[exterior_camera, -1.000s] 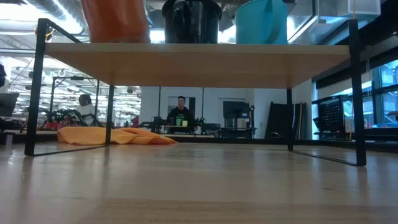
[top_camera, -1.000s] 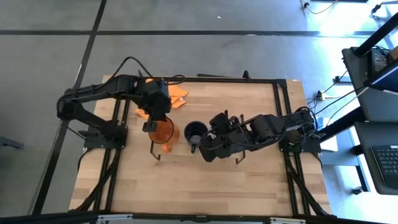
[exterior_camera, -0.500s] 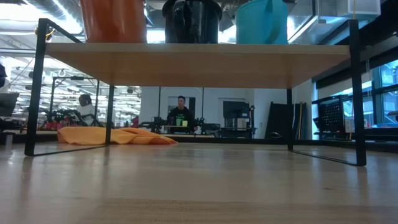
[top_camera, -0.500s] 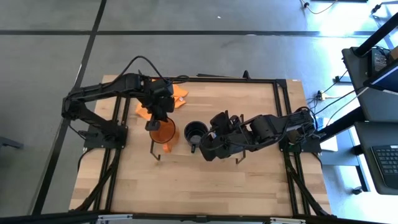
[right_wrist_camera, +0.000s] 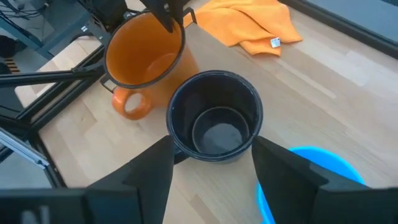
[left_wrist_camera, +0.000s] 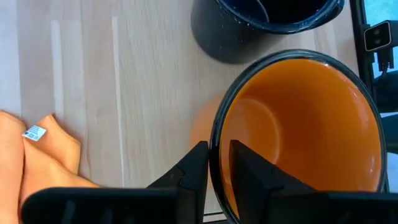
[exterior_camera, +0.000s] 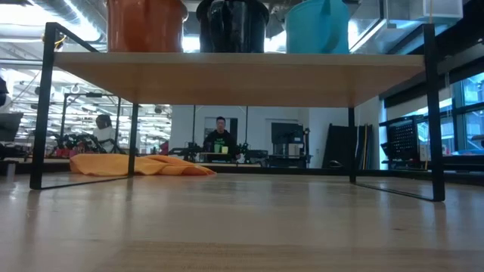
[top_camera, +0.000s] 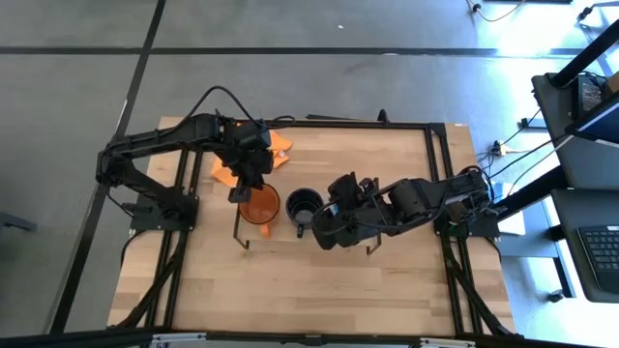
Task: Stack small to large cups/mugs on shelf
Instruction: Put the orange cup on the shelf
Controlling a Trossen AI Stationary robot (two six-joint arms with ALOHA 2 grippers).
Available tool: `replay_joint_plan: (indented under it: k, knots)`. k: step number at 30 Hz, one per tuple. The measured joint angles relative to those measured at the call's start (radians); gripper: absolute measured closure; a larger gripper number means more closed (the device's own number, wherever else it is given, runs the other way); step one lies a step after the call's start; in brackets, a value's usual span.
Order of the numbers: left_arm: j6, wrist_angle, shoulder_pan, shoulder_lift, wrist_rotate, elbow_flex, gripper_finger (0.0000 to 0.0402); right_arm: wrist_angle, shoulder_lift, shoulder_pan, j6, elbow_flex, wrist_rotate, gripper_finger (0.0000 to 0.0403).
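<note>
From above, the shelf (top_camera: 290,235) stands mid-table with the orange mug (top_camera: 258,205) at its left end and the black mug (top_camera: 304,204) just right of it. The left gripper (top_camera: 244,189) sits on the orange mug's far rim. The right gripper (top_camera: 324,224) hovers right of the black mug, its arm hiding the blue mug here. An orange cloth (top_camera: 275,150) lies at the table's far edge.

The low view shows three mugs in a row on the shelf (exterior_camera: 227,66), all cut off at the top: orange mug (exterior_camera: 145,25) left, black mug (exterior_camera: 233,26) middle, light blue mug (exterior_camera: 318,26) right. The orange cloth (exterior_camera: 136,164) lies beyond, and a person (exterior_camera: 220,137) sits far back in the room.

In the left wrist view, the left gripper (left_wrist_camera: 217,163) is slightly open around the orange mug's (left_wrist_camera: 298,124) rim, one finger inside and one outside. The mug looks empty. The black mug (left_wrist_camera: 261,25) is partly out of frame.

In the right wrist view, the right gripper (right_wrist_camera: 211,165) is spread wide, holding nothing. The black mug (right_wrist_camera: 214,118) and the orange mug (right_wrist_camera: 146,53) are both empty; only a sliver of the light blue mug (right_wrist_camera: 298,171) shows.
</note>
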Motion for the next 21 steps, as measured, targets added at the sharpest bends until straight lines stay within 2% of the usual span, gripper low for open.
replay_joint_plan:
  k: [13, 18, 21]
  knots:
    - [0.003, 0.086, 0.000, 0.000, 0.002, 0.000, 0.0342, -0.026, 0.000, 0.000, 0.000, 0.000, 0.008, 0.0185]
    - [0.002, 0.099, 0.008, -0.004, -0.030, 0.001, 0.0342, -0.049, 0.001, 0.000, 0.001, 0.000, 0.008, 0.0185]
    - [-0.030, 0.091, 0.018, -0.011, -0.027, 0.042, 0.0342, -0.056, 0.001, 0.000, 0.005, 0.000, 0.007, 0.0185]
